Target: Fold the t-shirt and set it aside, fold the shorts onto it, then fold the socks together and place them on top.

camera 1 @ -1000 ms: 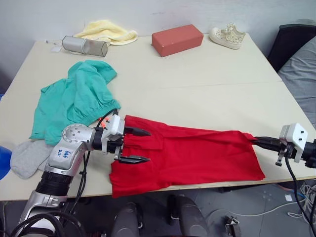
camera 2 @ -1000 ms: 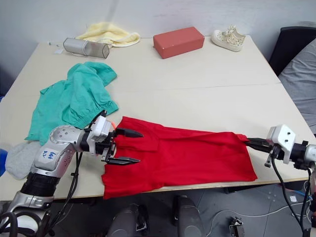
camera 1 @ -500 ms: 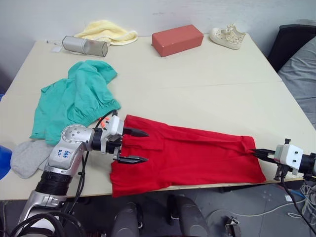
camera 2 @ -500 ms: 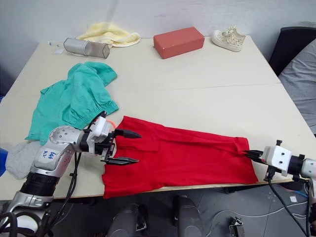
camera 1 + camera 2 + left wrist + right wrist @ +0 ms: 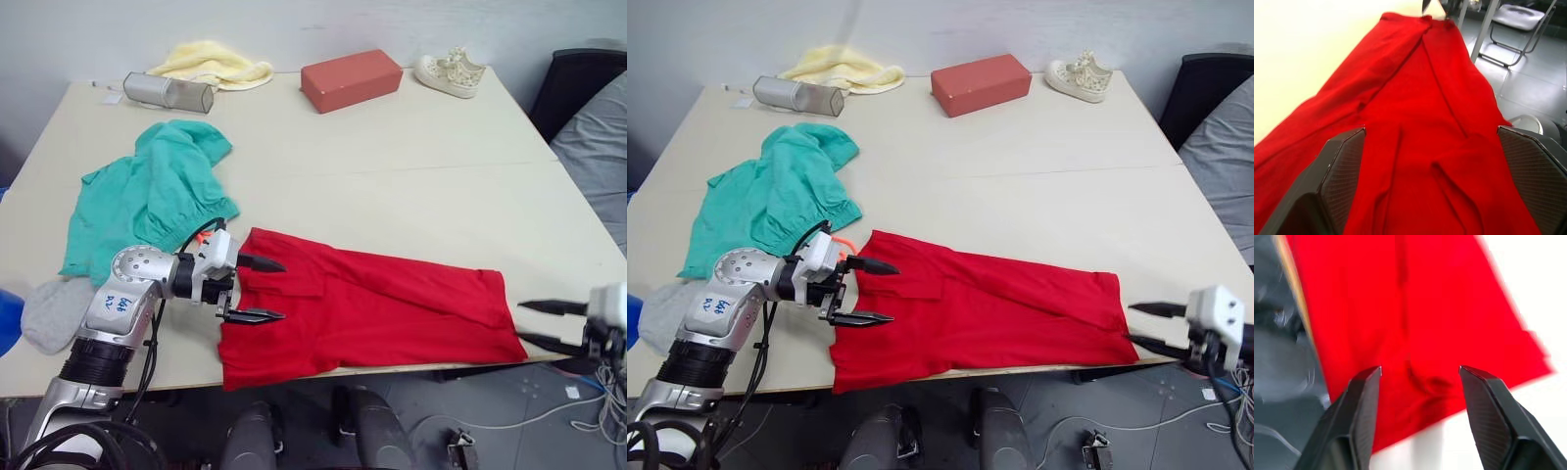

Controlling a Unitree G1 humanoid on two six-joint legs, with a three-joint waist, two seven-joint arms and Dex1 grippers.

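We see the plain bright red cotton t-shirt (image 5: 367,308) lying flat along the near edge of the pale wooden desk (image 5: 411,166), stretched from left to right, with folds and creases running along its length. Our left tool (image 5: 257,289) sits over the t-shirt's left end with its two black fingers spread apart, one above the other in the head views, and nothing between them; the left wrist view shows red cloth under and beyond both finger pads (image 5: 1342,171). Our right tool (image 5: 1148,325) hangs over the desk top, close to its near right corner, apart from the t-shirt's right edge, its fingers also spread and empty. The right wrist view looks past those fingers (image 5: 1364,411) at the red cloth's end and the desk edge.

The teal green soft fabric shorts (image 5: 147,196) lie crumpled on the left of the desk, just beyond the left arm, with a bit of neon orange drawstring (image 5: 844,241) showing at their near hem. The small light grey knit socks (image 5: 54,311) rest at the near left edge, beside the shorts.

Along the far edge we see a pale yellow cloth (image 5: 214,61), a silvery cylindrical case (image 5: 167,91), a brick-red rectangular block (image 5: 351,78) and a cream lace-up shoe (image 5: 451,72).
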